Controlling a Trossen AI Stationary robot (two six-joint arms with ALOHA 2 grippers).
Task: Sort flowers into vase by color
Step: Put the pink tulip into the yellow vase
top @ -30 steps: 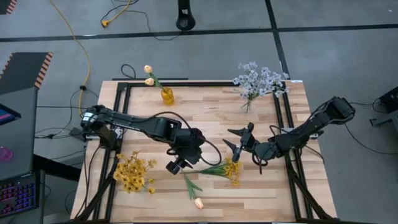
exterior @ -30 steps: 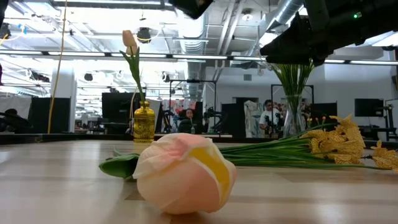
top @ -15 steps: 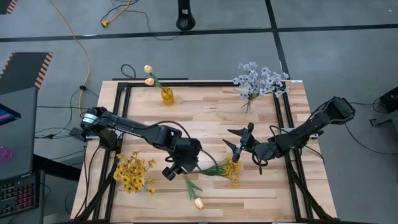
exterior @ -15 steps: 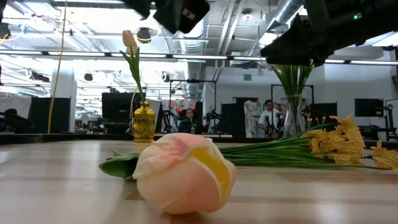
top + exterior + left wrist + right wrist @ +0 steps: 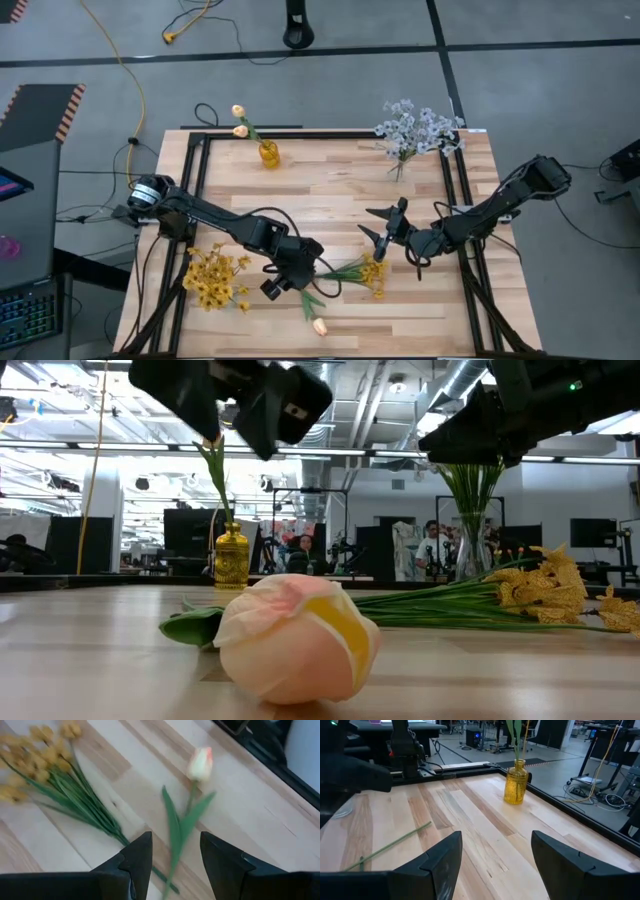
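A peach-cream tulip (image 5: 311, 312) lies flat on the table near its near edge, bud (image 5: 296, 639) close to the low camera, stem (image 5: 176, 840) and leaves green. A loose yellow sprig (image 5: 362, 270) lies beside it on the table. My left gripper (image 5: 296, 283) hangs open above the tulip's stem end, fingers either side of the stem (image 5: 172, 851) in the left wrist view, touching nothing. My right gripper (image 5: 378, 228) waits open right of centre. A yellow glass vase (image 5: 268, 153) holds two peach tulips; a clear vase (image 5: 399, 163) holds blue-white sprays.
A yellow blossom bunch (image 5: 215, 276) stands at the near left corner. Black frame rails (image 5: 195, 190) run along the table's left, far and right sides. Bare wood (image 5: 330, 190) lies between the vases and the arms. People show in the room behind (image 5: 432, 545).
My left gripper has moved toward the table's near edge and down, from above the table's middle to just over the lying tulip's stem. The flowers and my right arm have kept still.
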